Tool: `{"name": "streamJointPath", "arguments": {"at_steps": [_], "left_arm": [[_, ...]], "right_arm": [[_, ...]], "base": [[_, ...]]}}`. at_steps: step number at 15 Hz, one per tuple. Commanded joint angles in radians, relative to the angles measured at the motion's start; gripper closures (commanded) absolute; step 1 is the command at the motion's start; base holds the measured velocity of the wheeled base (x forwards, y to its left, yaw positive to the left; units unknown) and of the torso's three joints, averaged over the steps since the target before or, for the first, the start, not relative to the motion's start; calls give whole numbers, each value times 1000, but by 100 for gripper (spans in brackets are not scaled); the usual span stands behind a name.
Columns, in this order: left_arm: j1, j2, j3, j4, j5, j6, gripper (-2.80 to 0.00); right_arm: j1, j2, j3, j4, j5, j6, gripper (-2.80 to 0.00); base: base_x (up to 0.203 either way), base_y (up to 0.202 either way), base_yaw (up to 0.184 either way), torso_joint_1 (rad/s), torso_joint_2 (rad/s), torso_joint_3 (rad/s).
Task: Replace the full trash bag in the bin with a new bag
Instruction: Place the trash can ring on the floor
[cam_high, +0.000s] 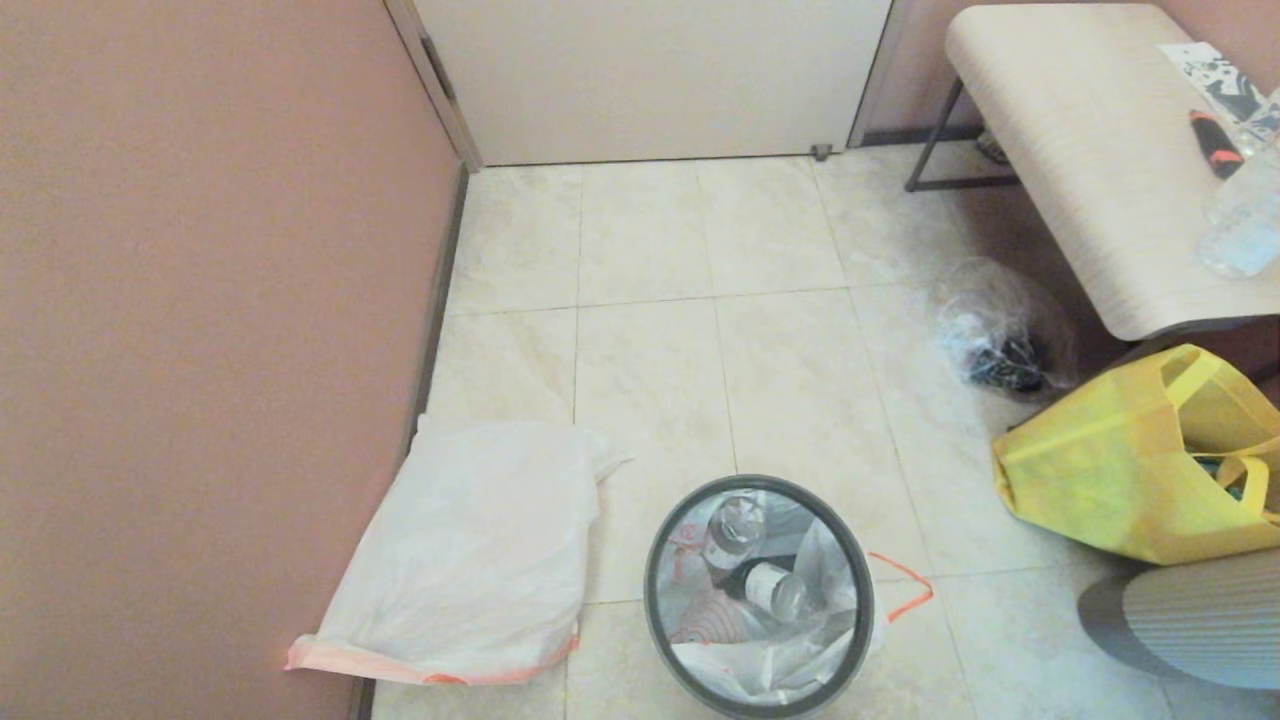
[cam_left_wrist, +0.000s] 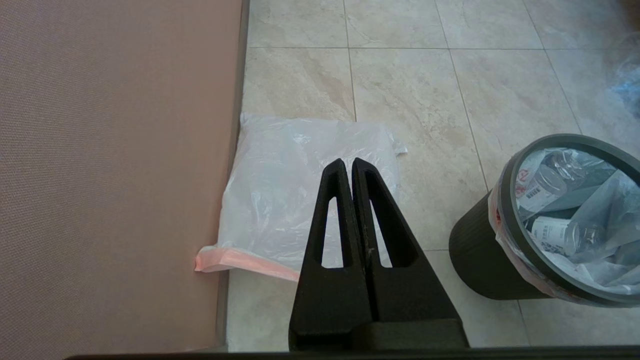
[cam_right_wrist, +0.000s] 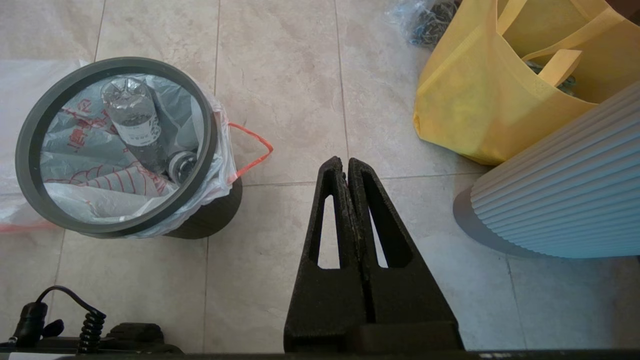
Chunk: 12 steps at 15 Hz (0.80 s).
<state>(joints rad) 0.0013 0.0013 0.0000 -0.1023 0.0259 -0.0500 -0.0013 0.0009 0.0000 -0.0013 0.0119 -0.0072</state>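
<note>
New bag: thin smooth translucent white plastic bag (cam_high: 470, 560) lies flat against the wall, beside the bin, ready to hand.
Bin: small round black plastic bin (cam_high: 760, 598), grey ring clamping the liner.
Full bag: bottle-lumped white trash bag (cam_right_wrist: 120, 165) inside it, orange drawstring hanging out.
Left gripper (cam_left_wrist: 351, 165): closed, empty, above the new bag.
Right gripper (cam_right_wrist: 346, 165): closed, empty, over bare floor.

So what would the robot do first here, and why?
Probably the right end effector should open and reach for the orange drawstring loop hanging outside the bin. The full bag still sits in the bin with bottles in it, both end effectors are shut and empty, and the new bag lies flat by the wall.
</note>
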Motion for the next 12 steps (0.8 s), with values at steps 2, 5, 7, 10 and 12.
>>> {"name": "streamJointPath", "arguments": {"at_steps": [2,5,7,10,12], "left_arm": [[0,0,37,-1,0,-1,0],[0,0,37,-1,1,-1,0],[0,0,37,0,1,-1,0],[0,0,37,0,2,-1,0],[0,0,37,-2,0,-1,0]], "right_arm": [[0,1,2,0,0,0,0],[0,1,2,0,0,-2,0],[0,1,2,1,0,-4,0],[-1,1,-17,12,0,-48,0],[-1,42,-82,32,0,-66,0]], "base": [[0,0,0,0,0,0],[0,0,0,0,0,0],[0,0,0,0,0,0],[0,0,0,0,0,0],[0,0,0,0,0,0]]}}
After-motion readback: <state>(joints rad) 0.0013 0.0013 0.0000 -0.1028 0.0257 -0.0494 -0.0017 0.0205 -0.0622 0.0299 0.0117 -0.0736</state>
